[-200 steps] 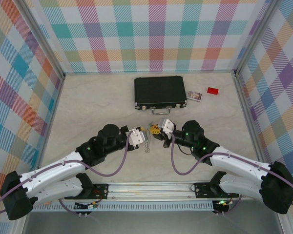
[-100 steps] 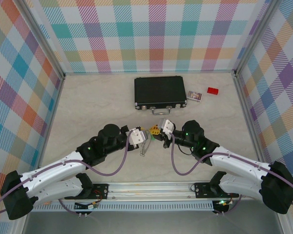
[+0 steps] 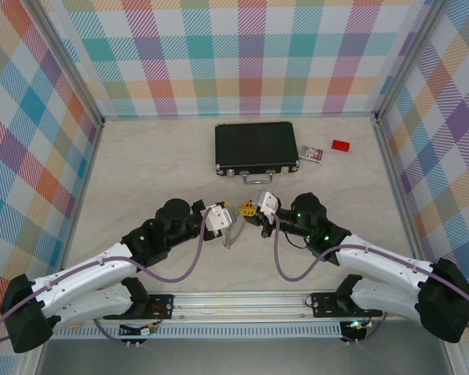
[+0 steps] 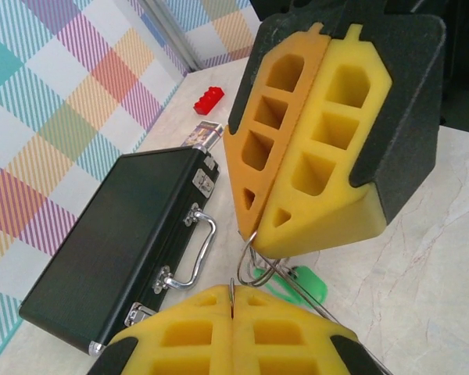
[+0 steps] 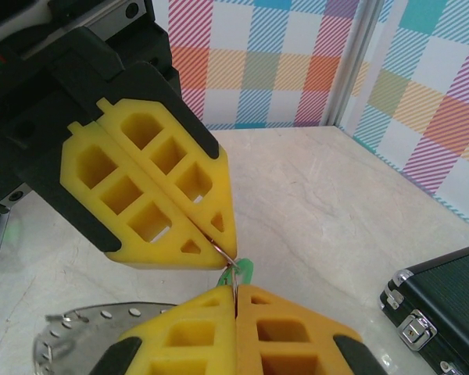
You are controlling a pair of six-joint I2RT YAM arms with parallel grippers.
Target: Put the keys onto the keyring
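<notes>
My left gripper (image 3: 228, 212) and right gripper (image 3: 252, 208) meet tip to tip in the middle of the table, both shut. The keyring (image 3: 234, 231), a thin flat grey hoop, hangs tilted under the left gripper's tips. In the left wrist view my left gripper (image 4: 234, 295) pinches a thin metal edge of the keyring. The right gripper (image 4: 254, 234) above it grips a small wire loop. A key with a green tag (image 4: 305, 285) dangles behind that loop. In the right wrist view my right gripper (image 5: 236, 291) is shut on the wire by the green key (image 5: 245, 269), and the keyring (image 5: 78, 332) shows lower left.
A black case (image 3: 255, 146) with a metal handle lies behind the grippers. To its right are a small card box (image 3: 311, 154) and a red block (image 3: 341, 145). Checkered walls close off the left, right and back of the table.
The keyring hung edge-on a second ago; it has swung and now tilts with its grey face showing. Both grippers have stayed almost in place, still shut.
</notes>
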